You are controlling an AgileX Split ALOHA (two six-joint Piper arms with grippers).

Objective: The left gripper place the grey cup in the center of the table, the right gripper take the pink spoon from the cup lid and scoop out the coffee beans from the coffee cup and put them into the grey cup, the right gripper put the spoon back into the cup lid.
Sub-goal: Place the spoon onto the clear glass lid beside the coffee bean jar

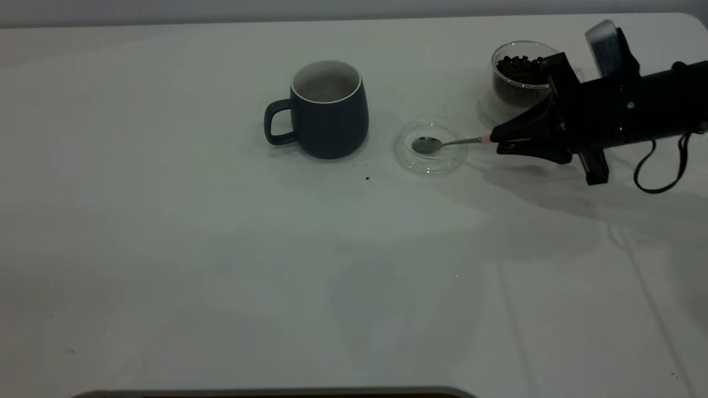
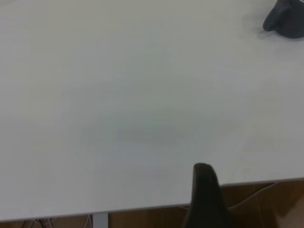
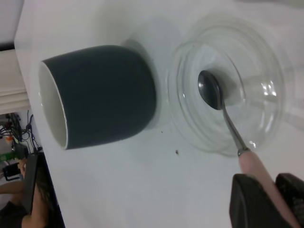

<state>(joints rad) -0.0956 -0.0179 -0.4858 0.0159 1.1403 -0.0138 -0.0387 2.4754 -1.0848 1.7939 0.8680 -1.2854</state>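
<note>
Ext view, right gripper (image 1: 496, 140) pinching pink spoon (image 1: 442, 143)

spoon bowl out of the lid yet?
No. The spoon bowl lies inside the lid while the right gripper holds its pink handle.

Right arm: reaches in from the right edge of the exterior view, forearm near level and low over the surface, with a black cable looped beneath it. Right gripper (image 1: 496, 141): pointed black fingers (image 3: 251, 202) directed toward the centre, closed on the pale handle of the pink spoon (image 3: 256, 173) (contact confirmed in the right wrist view). Left arm: outside the exterior view; one dark fingertip (image 2: 205, 192) appears in its own wrist view, near the table's edge.
</note>
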